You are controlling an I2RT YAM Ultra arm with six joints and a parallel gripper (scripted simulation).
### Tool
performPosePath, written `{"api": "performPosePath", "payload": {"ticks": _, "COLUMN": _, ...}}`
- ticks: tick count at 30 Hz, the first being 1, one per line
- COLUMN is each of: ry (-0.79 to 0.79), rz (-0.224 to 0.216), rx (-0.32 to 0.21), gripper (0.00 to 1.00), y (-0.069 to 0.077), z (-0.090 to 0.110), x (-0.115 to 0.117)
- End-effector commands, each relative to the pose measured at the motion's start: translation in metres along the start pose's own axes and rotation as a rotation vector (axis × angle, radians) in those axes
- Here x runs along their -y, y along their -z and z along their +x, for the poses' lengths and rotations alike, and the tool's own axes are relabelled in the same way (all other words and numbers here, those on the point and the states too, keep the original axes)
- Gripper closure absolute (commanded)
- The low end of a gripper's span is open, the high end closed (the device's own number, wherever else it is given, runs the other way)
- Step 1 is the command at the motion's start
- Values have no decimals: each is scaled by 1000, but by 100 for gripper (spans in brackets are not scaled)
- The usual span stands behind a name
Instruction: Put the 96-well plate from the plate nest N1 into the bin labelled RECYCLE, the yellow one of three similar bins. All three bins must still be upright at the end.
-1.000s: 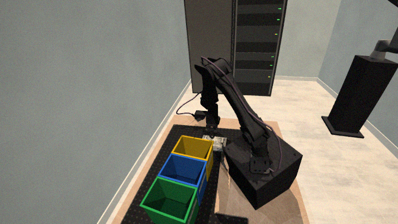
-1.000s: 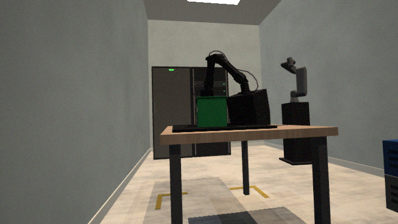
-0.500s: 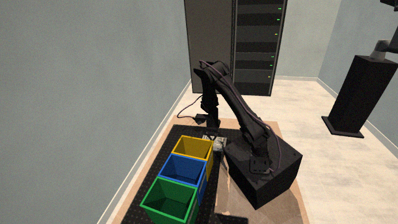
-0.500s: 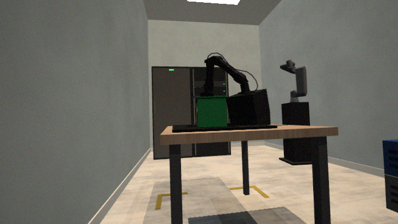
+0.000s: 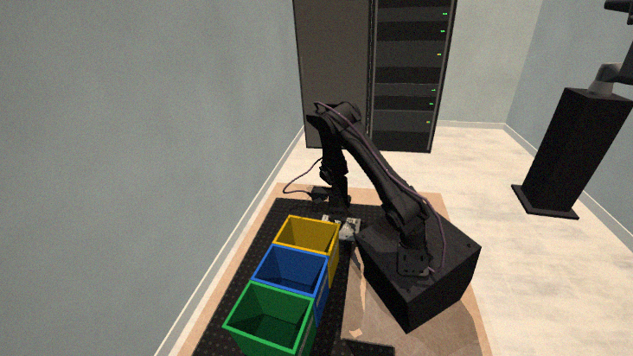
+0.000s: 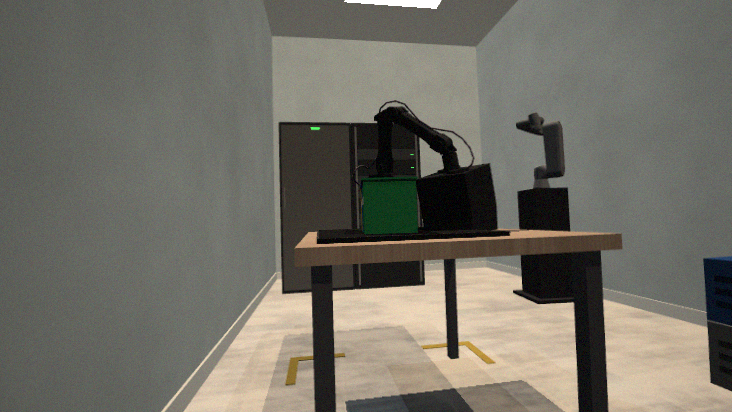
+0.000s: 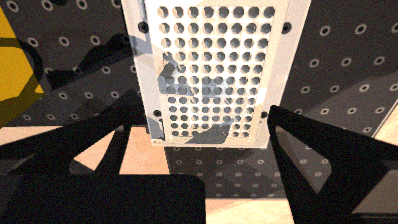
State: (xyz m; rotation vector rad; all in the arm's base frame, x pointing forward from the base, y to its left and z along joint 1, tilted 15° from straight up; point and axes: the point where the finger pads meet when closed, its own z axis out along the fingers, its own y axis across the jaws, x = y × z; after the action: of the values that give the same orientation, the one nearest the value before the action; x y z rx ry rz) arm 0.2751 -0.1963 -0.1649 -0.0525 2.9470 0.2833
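Note:
The white 96-well plate lies flat in its plate nest on the black perforated board, filling the upper middle of the wrist view. My gripper is open and empty just above it, with one black finger on each side of the plate's near end and apart from it. In the top view the gripper hangs low behind the yellow bin, with the plate partly hidden under it. A corner of the yellow bin shows at the left in the wrist view.
The blue bin and the green bin stand upright in a row in front of the yellow one. The arm's black base box sits to the right of the bins. A server rack stands behind the table.

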Motion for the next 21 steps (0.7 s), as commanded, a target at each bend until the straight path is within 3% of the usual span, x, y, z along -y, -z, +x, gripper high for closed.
{"api": "performPosePath", "payload": {"ticks": 1, "ry": 10, "rz": 42, "rx": 45, "gripper": 0, "y": 3, "z": -18, "x": 16}}
{"api": "performPosePath", "payload": {"ticks": 21, "ry": 7, "rz": 40, "rx": 48, "gripper": 0, "y": -27, "z": -19, "x": 16}}
